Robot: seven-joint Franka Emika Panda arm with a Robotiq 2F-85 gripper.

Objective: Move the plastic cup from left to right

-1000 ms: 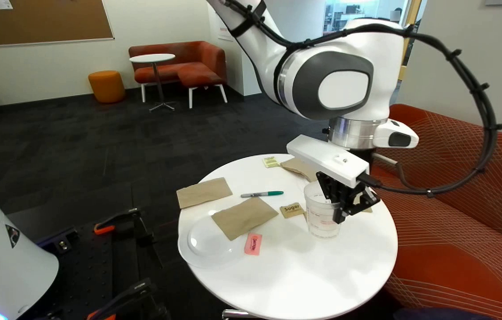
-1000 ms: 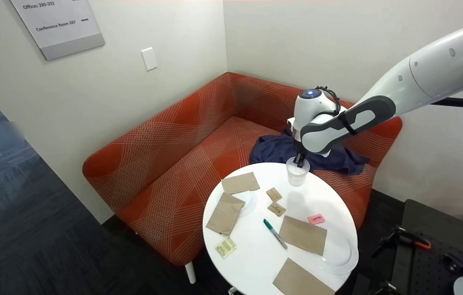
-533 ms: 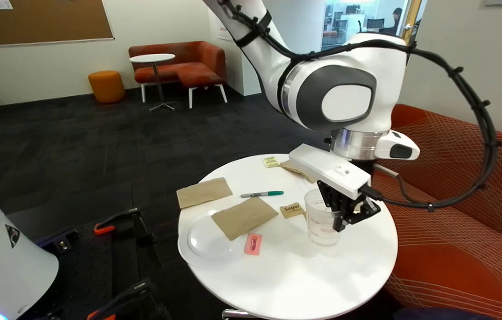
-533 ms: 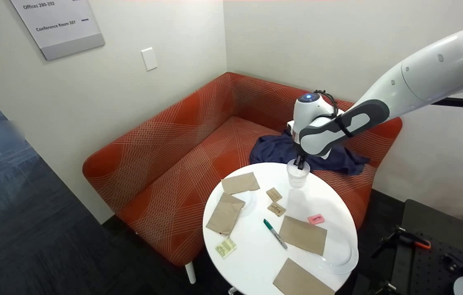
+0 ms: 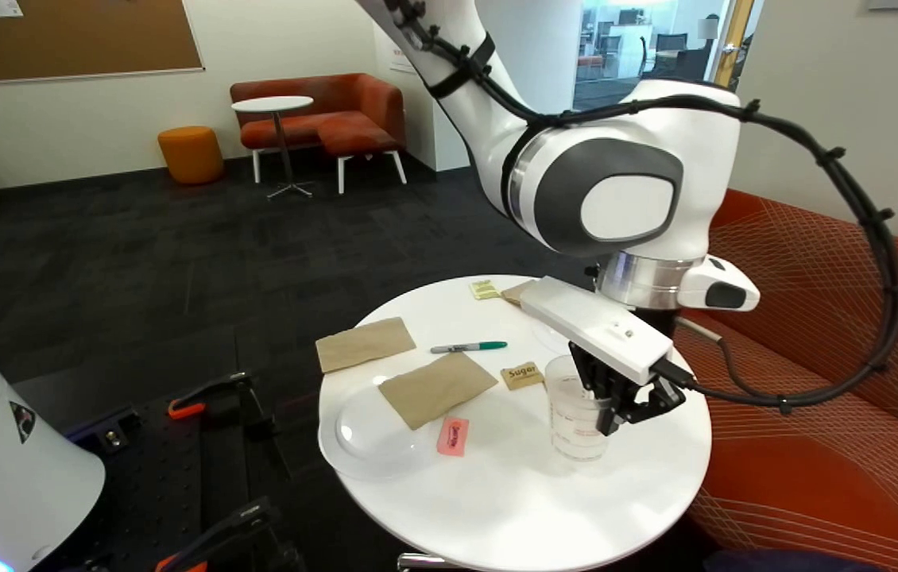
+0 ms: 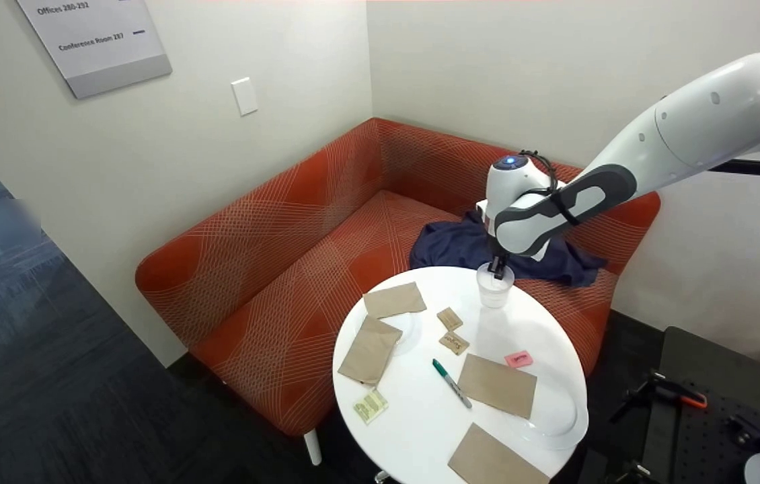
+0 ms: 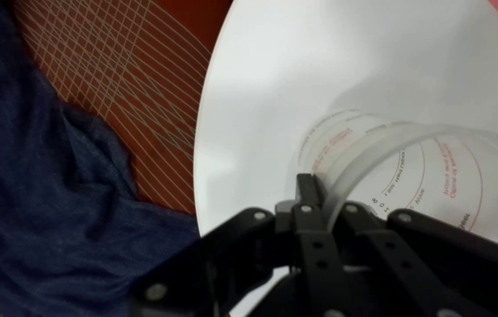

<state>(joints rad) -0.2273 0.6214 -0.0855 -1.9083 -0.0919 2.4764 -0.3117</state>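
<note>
The plastic cup is clear, with printed marks, and is upright in an exterior view, on the sofa side of the round white table. It also shows near the table's far edge in an exterior view. My gripper is shut on the cup's wall at the rim, one finger inside and one outside. In the wrist view the fingertips pinch the rim, and the cup opens to the right, its near side hidden by the fingers. I cannot tell whether its base touches the table.
A pink packet, a sugar packet, a green marker, brown paper pieces and a clear plate lie on the table. A red sofa and a navy cloth border the table.
My arm and gripper have moved down with the cup still held. The cup has come lower and shifted slightly right in an exterior view. The other table items have not moved.
</note>
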